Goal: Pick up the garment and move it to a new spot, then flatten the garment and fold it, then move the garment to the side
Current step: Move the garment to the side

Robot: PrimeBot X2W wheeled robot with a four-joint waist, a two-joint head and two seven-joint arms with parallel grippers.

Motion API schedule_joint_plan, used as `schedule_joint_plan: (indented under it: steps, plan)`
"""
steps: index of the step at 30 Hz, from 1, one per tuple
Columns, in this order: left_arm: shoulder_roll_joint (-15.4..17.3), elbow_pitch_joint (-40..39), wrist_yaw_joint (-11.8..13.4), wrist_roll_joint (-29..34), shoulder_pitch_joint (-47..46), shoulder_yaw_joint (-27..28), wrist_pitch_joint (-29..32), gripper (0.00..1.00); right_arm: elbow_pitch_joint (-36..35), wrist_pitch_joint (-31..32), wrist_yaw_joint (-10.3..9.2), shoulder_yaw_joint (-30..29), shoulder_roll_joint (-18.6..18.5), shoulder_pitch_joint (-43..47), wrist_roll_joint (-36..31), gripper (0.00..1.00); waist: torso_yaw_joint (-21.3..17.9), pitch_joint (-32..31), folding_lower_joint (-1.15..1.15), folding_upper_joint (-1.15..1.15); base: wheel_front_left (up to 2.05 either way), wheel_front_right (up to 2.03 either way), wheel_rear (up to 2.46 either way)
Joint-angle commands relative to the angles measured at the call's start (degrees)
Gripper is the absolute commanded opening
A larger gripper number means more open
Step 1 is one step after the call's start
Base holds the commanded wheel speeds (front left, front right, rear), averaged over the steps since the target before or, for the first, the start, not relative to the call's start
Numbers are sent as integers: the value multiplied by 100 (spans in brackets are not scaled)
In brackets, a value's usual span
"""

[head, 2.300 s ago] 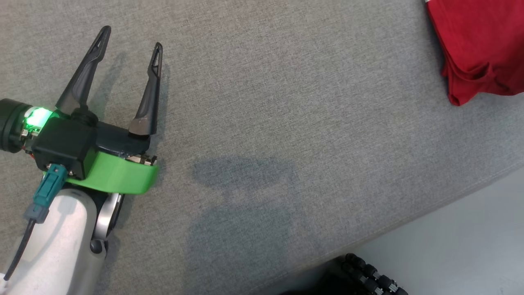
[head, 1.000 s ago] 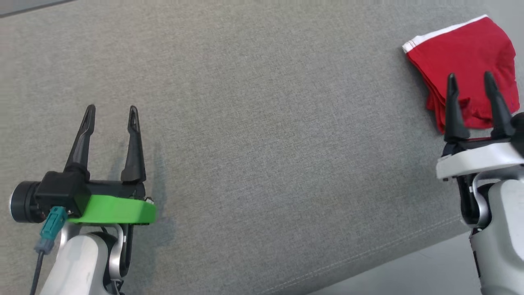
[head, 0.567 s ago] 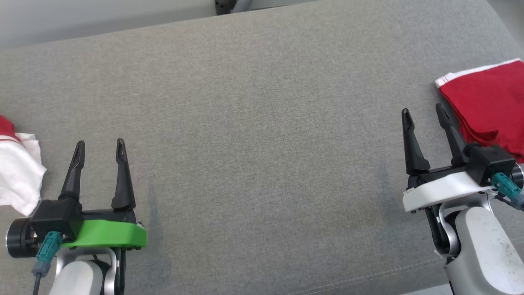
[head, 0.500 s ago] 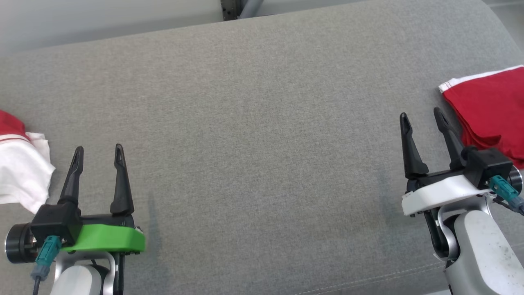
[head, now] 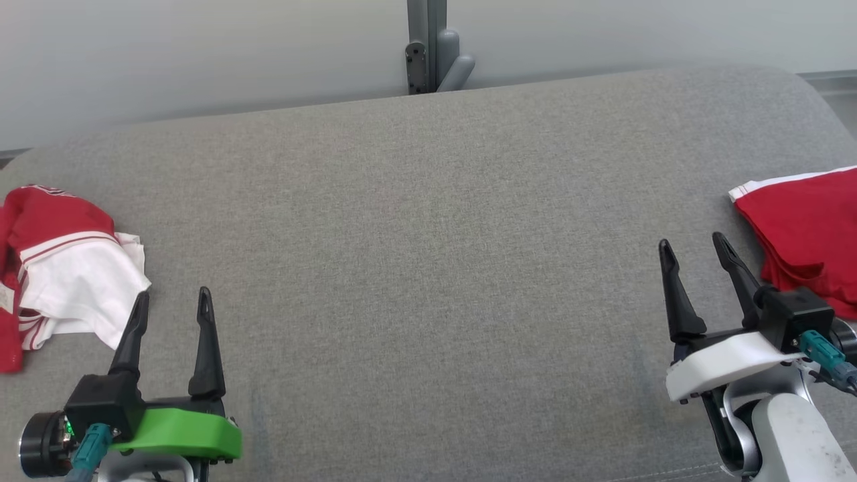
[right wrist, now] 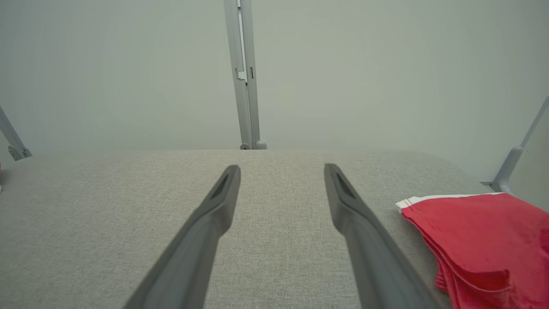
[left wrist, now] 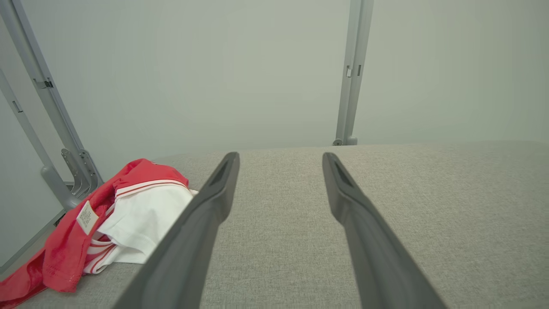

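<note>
My left gripper, lower left, and right gripper, lower right, are spread wide, empty. The folded red cloth garment lies at the right edge; a crumpled red-and-white cloth garment at the left.

You'll see a crumpled red-and-white garment heaped at far left and a red garment folded flat at far right, well apart.

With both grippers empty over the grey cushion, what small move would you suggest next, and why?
Probably swing the left gripper left and down onto the crumpled red-and-white garment. It lies unfolded right beside that open, empty gripper, while the red garment near the right gripper already looks folded.
</note>
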Motion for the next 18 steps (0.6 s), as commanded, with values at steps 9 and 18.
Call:
schedule_joint_plan:
  steps: [9, 18]
  plan:
    - [44, -113, 62, -105, 383, -60, 70, 100, -326, 197, -8, -53, -71, 416, -22, 100, -65, -307, 0, 0, 0, 0, 0]
    - [70, -189, 94, -103, 385, -100, 119, 100, -486, 281, -8, -115, -91, 533, -19, 100, -70, -280, 0, 0, 0, 0, 0]
